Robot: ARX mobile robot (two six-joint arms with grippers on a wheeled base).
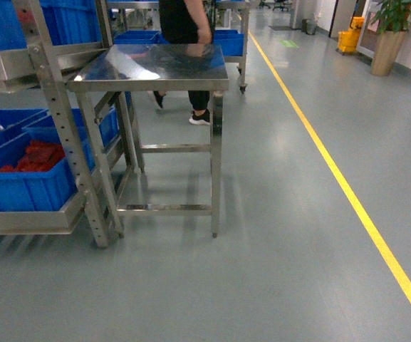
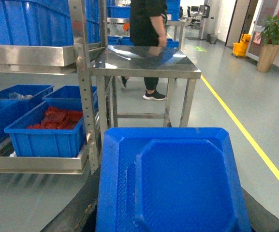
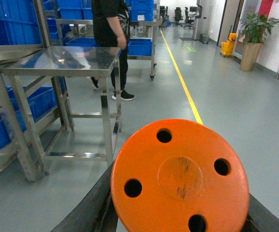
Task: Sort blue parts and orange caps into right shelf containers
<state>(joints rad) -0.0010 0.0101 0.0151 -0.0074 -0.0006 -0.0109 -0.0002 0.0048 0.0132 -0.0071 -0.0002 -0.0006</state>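
Observation:
A flat blue part [image 2: 178,183] with a raised octagonal middle fills the bottom of the left wrist view. My left gripper [image 2: 173,215] is shut on it, and dark fingers [image 2: 79,212] show at both of its sides. A round orange cap [image 3: 180,176] with several holes fills the bottom of the right wrist view, with my right gripper [image 3: 180,215] shut on it. Neither gripper shows in the head view. A steel shelf [image 1: 63,128] at the left carries blue containers [image 1: 20,185]; one of them holds red pieces [image 1: 38,155].
A steel table [image 1: 155,68] stands next to the shelf. A person in black [image 1: 184,28] stands behind it. More blue bins [image 1: 230,41] sit on a far cart. A yellow floor line [image 1: 347,192] runs along the right. A potted plant [image 1: 390,35] stands far right.

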